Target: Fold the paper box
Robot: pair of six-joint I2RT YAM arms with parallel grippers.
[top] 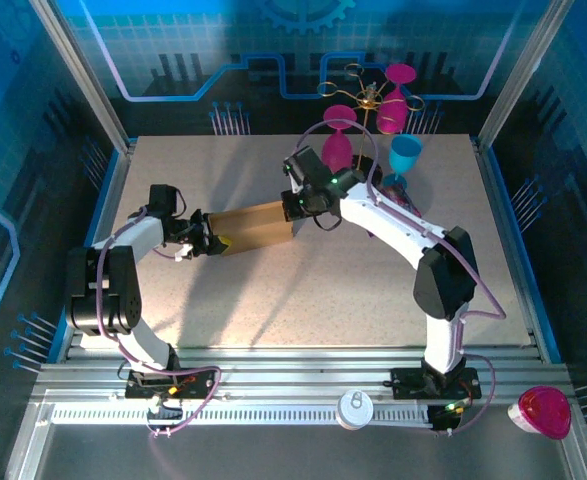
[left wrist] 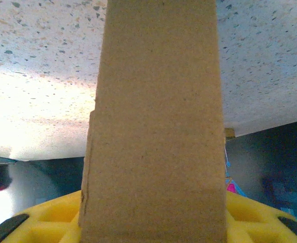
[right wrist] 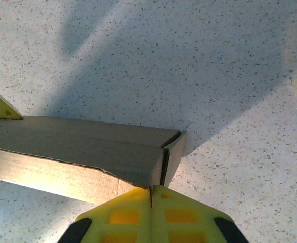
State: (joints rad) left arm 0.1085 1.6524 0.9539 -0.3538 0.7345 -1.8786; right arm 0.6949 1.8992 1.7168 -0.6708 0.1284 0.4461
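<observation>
At the near edge, on the metal rail in front of the arm bases, sit a white round disc (top: pixel 356 408) and, further right, a pink dome-shaped piece (top: pixel 544 412). Both are well apart from the work.

Beyond the rail, the speckled table (top: pixel 273 310) is bare up to the paper box (top: pixel 258 228). The box is held up above mid-table, a long, narrow brown carton, its length running left to right and slanting slightly away at its right end.

The left gripper (top: pixel 207 242) is at the box's left end. In the left wrist view the cardboard rises straight up between its yellow fingers (left wrist: pixel 42 223), so it is clamped around that end.

The right gripper (right wrist: pixel 151 188) comes in from the far side at the box's right end. Its yellow fingers are pressed together with only a hairline seam between them, and the tips touch the end corner, where a flap edge stands slightly ajar. I cannot tell whether any cardboard is nipped between them.

The right arm arches over the table's right half and partly hides what lies under it.

Furthest back, behind the right gripper, stand two pink goblets (top: pixel 338 140) (top: pixel 398 95), a cyan cup (top: pixel 405 155) and a thin gold wire stand (top: pixel 368 95).
</observation>
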